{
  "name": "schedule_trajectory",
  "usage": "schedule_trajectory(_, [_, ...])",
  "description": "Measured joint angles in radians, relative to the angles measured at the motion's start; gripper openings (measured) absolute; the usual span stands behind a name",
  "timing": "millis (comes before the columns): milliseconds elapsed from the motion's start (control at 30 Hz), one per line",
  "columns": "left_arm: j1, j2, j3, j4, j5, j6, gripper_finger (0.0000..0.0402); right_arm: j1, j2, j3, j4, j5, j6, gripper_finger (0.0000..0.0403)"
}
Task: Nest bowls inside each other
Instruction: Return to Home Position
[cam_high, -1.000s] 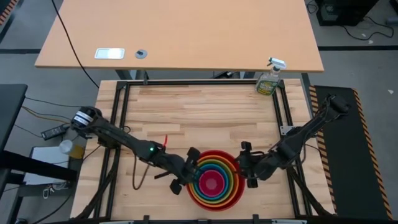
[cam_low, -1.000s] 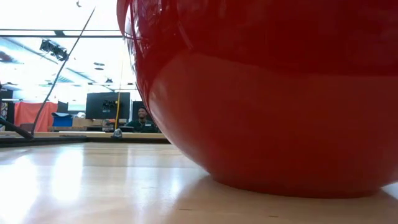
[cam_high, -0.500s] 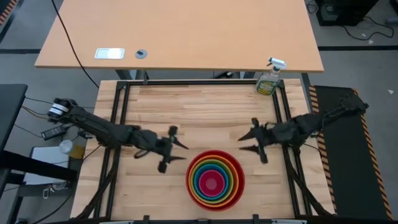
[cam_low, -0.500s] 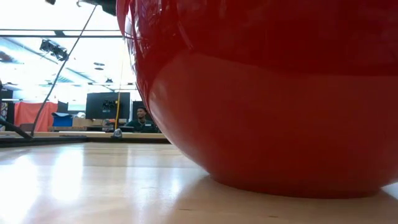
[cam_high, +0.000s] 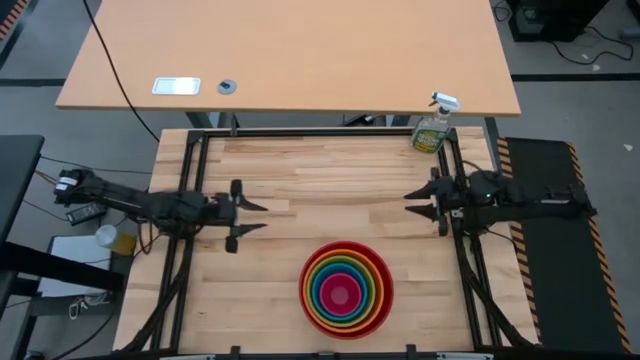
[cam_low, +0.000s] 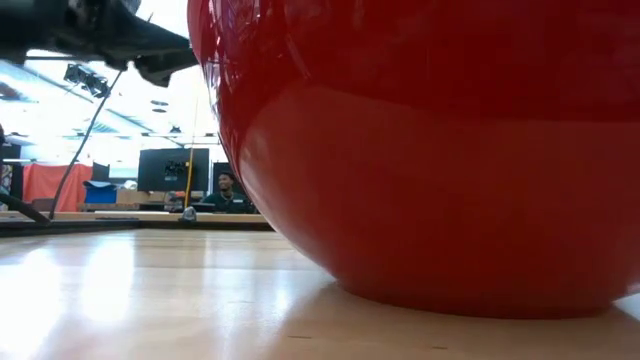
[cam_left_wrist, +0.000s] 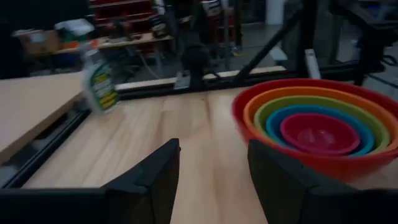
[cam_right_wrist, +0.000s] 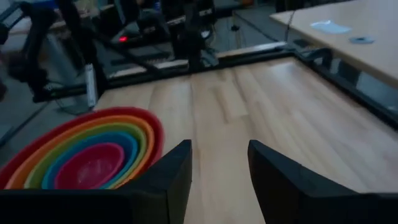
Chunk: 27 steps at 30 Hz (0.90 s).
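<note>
The bowls (cam_high: 346, 289) sit nested in one stack near the table's front edge, right of the middle. From outside in they are red, orange, olive-green, blue and magenta-pink. The red bowl (cam_low: 430, 150) rests on the wood by its base. The stack also shows in the left wrist view (cam_left_wrist: 317, 130) and in the right wrist view (cam_right_wrist: 87, 158). My left gripper (cam_high: 262, 217) hangs open over the table's left part and points toward the right. My right gripper (cam_high: 408, 205) hangs open at the table's right part and points toward the left. Neither has anything between its fingers.
A green spray bottle (cam_high: 433, 128) stands at the far right corner and shows in the left wrist view too (cam_left_wrist: 99, 84). A black frame rail (cam_high: 190, 200) runs around the table. A second desk (cam_high: 300, 50) lies beyond. A person (cam_low: 228, 190) sits far off in the room.
Both grippers have drawn away from the red bowl's rim. The left one has gone toward the table's left and far edges, the right one toward its right and far edges. Both have tipped up to point about level. The stack of bowls has stayed in place.
</note>
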Motion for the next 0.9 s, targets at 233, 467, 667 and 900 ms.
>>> schedule_trajectory(233, [0.000,-0.229,-0.122,-0.001,-0.032,-0.041,0.0192,-0.057,-0.158,-0.002,-0.012,-0.026,-0.008,0.0164])
schedule_trajectory(467, [0.000,-0.377,-0.184,-0.030,-0.044,-0.042,0.0192,-0.061,-0.190,-0.014,0.122,0.049,0.010,0.0164])
schedule_trajectory(667, [-0.002,-0.434,-0.230,-0.034,-0.045,-0.050,0.0192,-0.061,-0.193,-0.126,0.357,0.068,-0.043,0.0164])
schedule_trajectory(900, [-0.002,-0.467,-0.283,-0.028,-0.045,-0.058,0.0192,-0.085,-0.193,-0.243,0.473,0.093,-0.030,0.0164])
